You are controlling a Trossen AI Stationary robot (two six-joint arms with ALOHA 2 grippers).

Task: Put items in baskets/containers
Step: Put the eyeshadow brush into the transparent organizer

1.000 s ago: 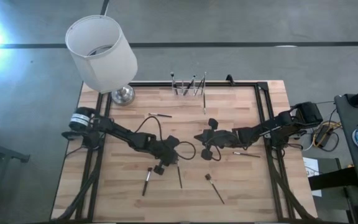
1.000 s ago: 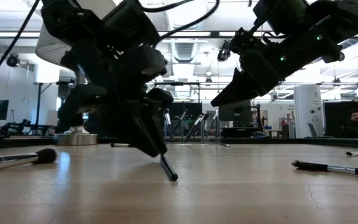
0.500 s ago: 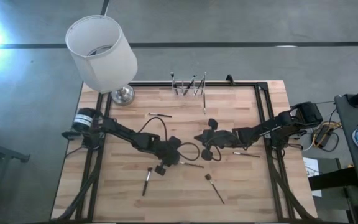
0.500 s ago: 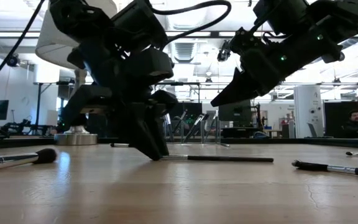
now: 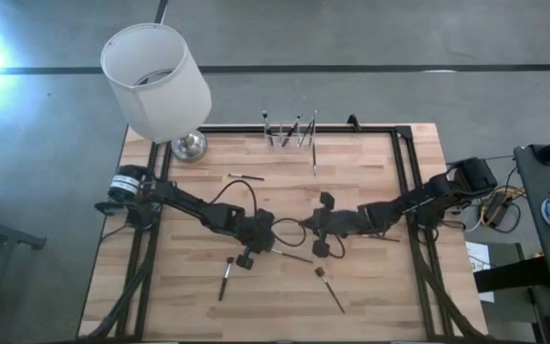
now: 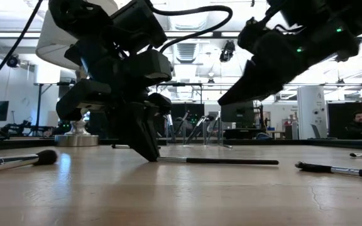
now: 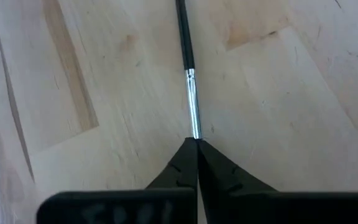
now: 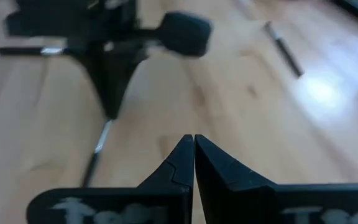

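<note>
My left gripper (image 5: 273, 247) is shut on a thin dark-handled brush (image 5: 294, 254) that lies mid-table, pointing toward the right edge. In the low view the brush (image 6: 219, 161) stretches out from the fingertips (image 6: 151, 156). My right gripper (image 5: 306, 229) is shut and holds nothing. It hovers above the table just beyond that brush, and its tip (image 6: 222, 102) is in the air. The clear holder (image 5: 289, 135) stands at the far edge with several brushes upright in it. My left gripper pinches the brush's silver ferrule end (image 7: 195, 127) between its two fingers. The brush tip is hidden between the fingers. They slant down from the table's left and lie along the brush. The dark handle (image 7: 183, 31) rests flat on the table.
A white lamp (image 5: 156, 76) stands at the far left corner. Loose brushes lie near the lamp (image 5: 245, 177), by the holder (image 5: 314, 159), at the near left (image 5: 225, 278), at the near middle (image 5: 331, 290) and under the right arm (image 5: 383, 237).
The brush has swung on the table from pointing at the near edge to pointing at the right edge, its ferrule end staying by my left gripper. That gripper has tipped a little and shut on this end. My right gripper has swung slightly toward the near edge, closer to the brush.
</note>
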